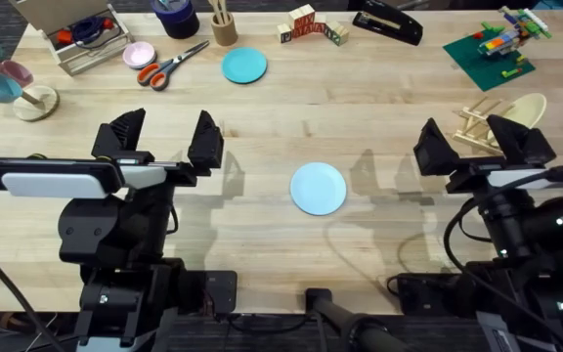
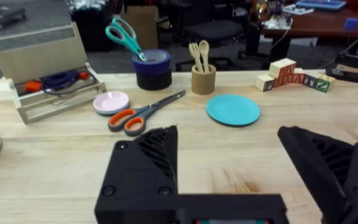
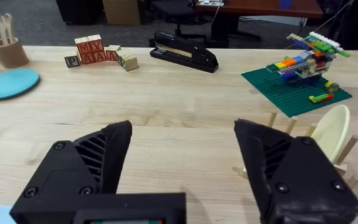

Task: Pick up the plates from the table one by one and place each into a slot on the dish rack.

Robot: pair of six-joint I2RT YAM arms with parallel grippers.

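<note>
wood table (image 1: 379, 117) w/ clutter, office chairs (image 2: 213, 28) behind

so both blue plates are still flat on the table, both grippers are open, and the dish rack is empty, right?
Not quite: the dish rack is not empty. The overhead and right wrist views show a cream plate already standing in its slots. The rest holds: the teal plate and the sky blue plate lie flat on the table, and the left gripper and right gripper are both open.
</note>
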